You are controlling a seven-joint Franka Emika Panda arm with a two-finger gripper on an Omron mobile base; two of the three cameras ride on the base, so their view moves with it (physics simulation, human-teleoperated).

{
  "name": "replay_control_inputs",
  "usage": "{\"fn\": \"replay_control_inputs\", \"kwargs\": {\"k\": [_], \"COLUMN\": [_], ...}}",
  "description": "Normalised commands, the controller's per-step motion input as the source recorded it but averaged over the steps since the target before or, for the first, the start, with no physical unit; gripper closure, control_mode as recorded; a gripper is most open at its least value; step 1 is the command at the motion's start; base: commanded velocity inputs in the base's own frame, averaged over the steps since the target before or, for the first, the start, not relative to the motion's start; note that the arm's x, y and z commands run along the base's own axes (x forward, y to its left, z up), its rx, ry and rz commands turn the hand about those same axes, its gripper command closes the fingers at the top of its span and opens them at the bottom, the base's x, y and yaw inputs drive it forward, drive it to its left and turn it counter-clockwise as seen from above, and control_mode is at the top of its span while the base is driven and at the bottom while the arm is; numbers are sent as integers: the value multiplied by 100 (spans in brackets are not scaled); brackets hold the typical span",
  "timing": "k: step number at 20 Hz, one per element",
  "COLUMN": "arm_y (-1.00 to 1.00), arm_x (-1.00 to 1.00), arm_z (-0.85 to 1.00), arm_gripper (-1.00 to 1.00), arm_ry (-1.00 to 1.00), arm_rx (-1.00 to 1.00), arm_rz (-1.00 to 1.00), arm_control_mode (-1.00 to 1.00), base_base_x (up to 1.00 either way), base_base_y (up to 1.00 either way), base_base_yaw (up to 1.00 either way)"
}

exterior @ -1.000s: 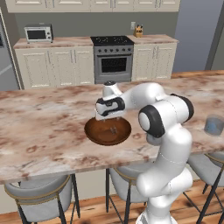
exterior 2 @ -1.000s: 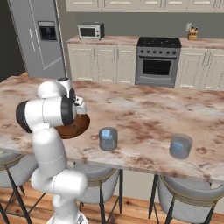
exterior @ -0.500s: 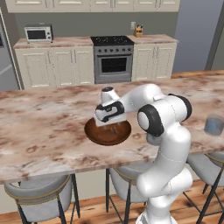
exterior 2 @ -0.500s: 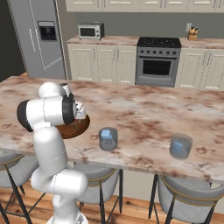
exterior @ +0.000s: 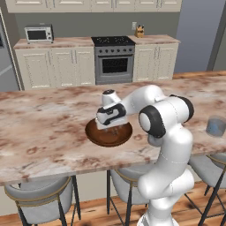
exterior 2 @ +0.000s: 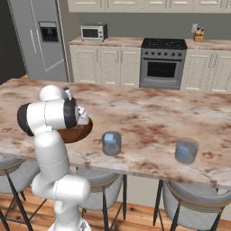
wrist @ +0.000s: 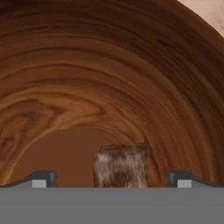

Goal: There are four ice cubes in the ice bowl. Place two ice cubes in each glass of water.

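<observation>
The gripper [wrist: 112, 183] is being held low inside the ice bowl [exterior: 108, 136], with its jaws standing wide apart and nothing clamped. One ice cube [wrist: 121, 165] is being framed between the two fingertips [wrist: 43, 179], resting on the bowl's wooden floor. The two glasses of water [exterior 2: 111, 143] [exterior 2: 187, 150] are being left on the marble counter [exterior 2: 149, 117], one close beside the bowl, the other farther off.

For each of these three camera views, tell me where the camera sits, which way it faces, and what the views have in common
Left base view: behind the arm's left, facing the island and stove; the arm reaches the gripper into the ice bowl.
Right base view: behind its right, same direction; the arm hides part of the ice bowl, two glasses to the right.
Hand view: on the hand, facing into the ice bowl; open gripper straddles an ice cube.
All share the bowl.
</observation>
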Motion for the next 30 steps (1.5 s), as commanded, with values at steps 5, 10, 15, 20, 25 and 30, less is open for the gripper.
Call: {"fn": "replay_control_inputs", "kwargs": {"k": [5, 10, 15, 20, 25, 30], "arm_y": [-23, 3, 27, -1, -16, -13], "arm_x": [0, 0, 0, 0, 0, 0], "arm_z": [-11, -7, -12, -12, -8, 0], "arm_gripper": [-100, -100, -100, -100, -100, -100], "arm_ry": [0, 0, 1, 0, 0, 0], "arm_rx": [0, -2, -8, 0, 0, 0], "arm_rz": [0, 0, 0, 0, 1, 0], "arm_control_mode": [-100, -100, -100, -100, -100, -100], "base_base_x": [0, 0, 0, 0, 0, 0], "base_base_y": [0, 0, 0, 0, 0, 0], "base_base_yaw": [0, 0, 0, 0, 0, 0]}}
